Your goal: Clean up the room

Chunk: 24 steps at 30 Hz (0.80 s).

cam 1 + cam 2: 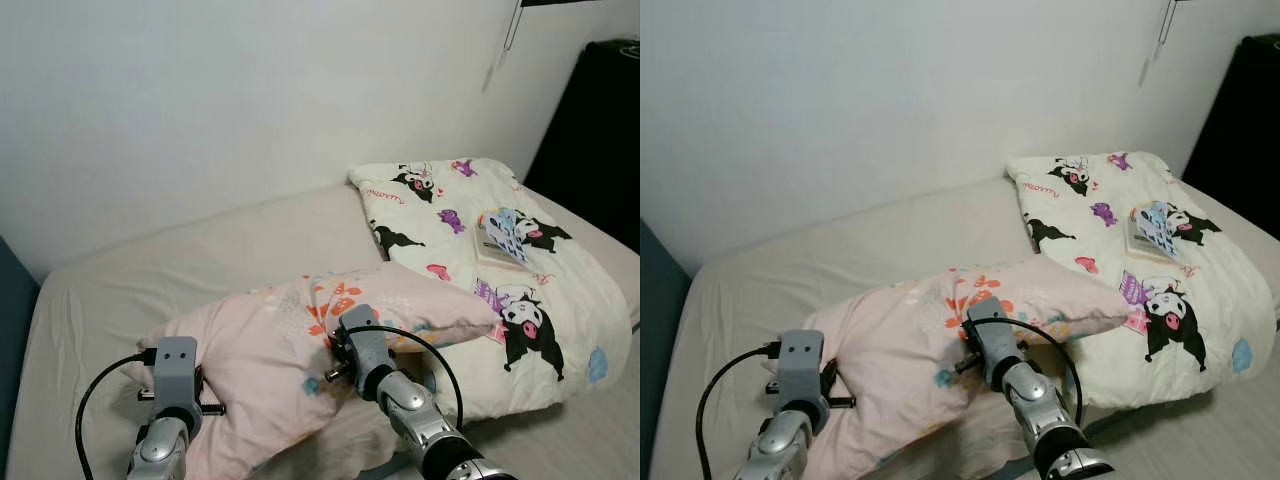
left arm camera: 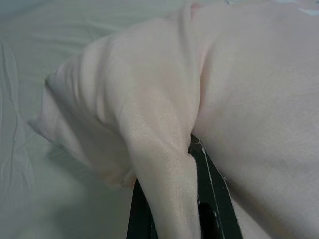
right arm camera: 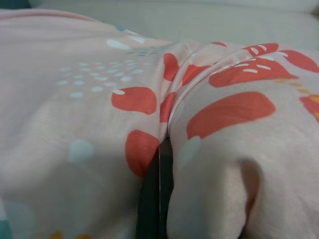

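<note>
Pillow [image 1: 290,350], pale pink with orange flowers and blue dots, lies nearest me on the bed [image 1: 200,270], and both my grippers grasp it. My left gripper [image 2: 172,199] pinches a plain pink fold at the pillow's left end; in the left wrist view the black fingers [image 2: 214,209] are closed tight on either side of that fold, with the cloth draped over them. My right gripper [image 3: 159,194] bites into the pillow's near edge close to its middle; in the right wrist view the two fingers are pressed together around a crease among the orange petals. From my head I see both silver arms reaching forward, each with a black cable looping beside the wrist, the left arm [image 1: 165,420] low on my left and the right arm [image 1: 400,400] beside it.

Pillow's right tip points toward a cream quilt [image 1: 480,270] printed with black-and-white cartoon figures, and overlaps the quilt's near left edge. The quilt is spread over the right side of the bed. A small book [image 1: 505,240] rests on the quilt, toward its far half.

Beyond, the beige sheet runs back to a white wall [image 1: 250,100]. A black cabinet [image 1: 600,130] stands at the far right corner.
</note>
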{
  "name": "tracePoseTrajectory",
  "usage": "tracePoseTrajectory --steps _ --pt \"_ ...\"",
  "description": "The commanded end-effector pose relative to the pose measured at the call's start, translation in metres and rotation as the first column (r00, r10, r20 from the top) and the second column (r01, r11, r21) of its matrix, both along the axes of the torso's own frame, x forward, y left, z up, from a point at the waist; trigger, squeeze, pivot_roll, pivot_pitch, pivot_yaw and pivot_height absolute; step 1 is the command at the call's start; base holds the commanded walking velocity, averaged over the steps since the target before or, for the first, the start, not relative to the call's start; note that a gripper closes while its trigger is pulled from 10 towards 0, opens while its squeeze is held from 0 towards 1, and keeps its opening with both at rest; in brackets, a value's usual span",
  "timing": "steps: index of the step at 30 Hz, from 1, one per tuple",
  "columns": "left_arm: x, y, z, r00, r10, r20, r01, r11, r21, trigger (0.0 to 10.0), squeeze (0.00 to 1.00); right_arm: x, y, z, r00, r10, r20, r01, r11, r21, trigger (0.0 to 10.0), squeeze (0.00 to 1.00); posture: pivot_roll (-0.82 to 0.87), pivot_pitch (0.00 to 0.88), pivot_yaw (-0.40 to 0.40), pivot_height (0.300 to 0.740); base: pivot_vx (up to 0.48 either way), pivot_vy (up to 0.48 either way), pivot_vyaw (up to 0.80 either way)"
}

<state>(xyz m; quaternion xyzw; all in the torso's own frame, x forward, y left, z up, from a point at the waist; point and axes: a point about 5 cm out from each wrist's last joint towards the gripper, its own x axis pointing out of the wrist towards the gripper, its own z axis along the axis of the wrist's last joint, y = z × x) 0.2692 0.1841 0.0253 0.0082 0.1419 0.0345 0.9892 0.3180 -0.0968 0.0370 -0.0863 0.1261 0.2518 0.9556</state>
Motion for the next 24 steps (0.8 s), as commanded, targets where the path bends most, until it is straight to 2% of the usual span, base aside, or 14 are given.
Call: tracePoseTrajectory --steps 1,8,9,10,24 --pt "0.0052 -0.0035 0.0093 0.999 0.003 0.043 -0.003 1.0 -0.01 10.0 0.0 0.0021 0.0109 0.009 0.998 0.05 0.05 -0.051 0.998 0.023 10.0 0.0 0.04 0.06 -0.024 0.74 0.0 -0.368 0.0" --pt "0.0052 -0.004 0.0086 0.999 -0.004 0.036 0.004 1.0 -0.013 10.0 0.0 0.0019 0.0109 0.0087 0.998 0.05 0.047 -0.051 0.998 0.028 10.0 0.0 0.04 0.062 -0.025 0.74 0.0 -0.464 0.0" --pt "0.0042 -0.0041 0.0078 0.999 0.013 0.039 -0.011 0.998 -0.058 10.0 0.0 0.0019 0.0113 0.0087 0.998 0.051 0.047 -0.052 0.998 0.029 10.0 0.0 0.04 0.064 -0.026 0.74 0.0 0.0 0.0" --pt "0.0041 -0.0031 0.0074 0.999 0.02 0.035 -0.018 0.998 -0.06 10.0 0.0 0.0019 0.0115 0.0088 0.998 0.051 0.046 -0.052 0.998 0.031 10.0 0.0 0.04 0.064 -0.026 0.74 0.0 0.0 0.0" --pt "0.0057 -0.0014 0.0091 0.999 0.016 0.028 -0.015 0.999 -0.048 10.0 0.0 0.0012 0.0116 0.0074 0.998 0.045 0.036 -0.047 0.998 0.037 10.0 0.0 0.05 0.068 -0.017 0.74 0.0 0.0 0.0"
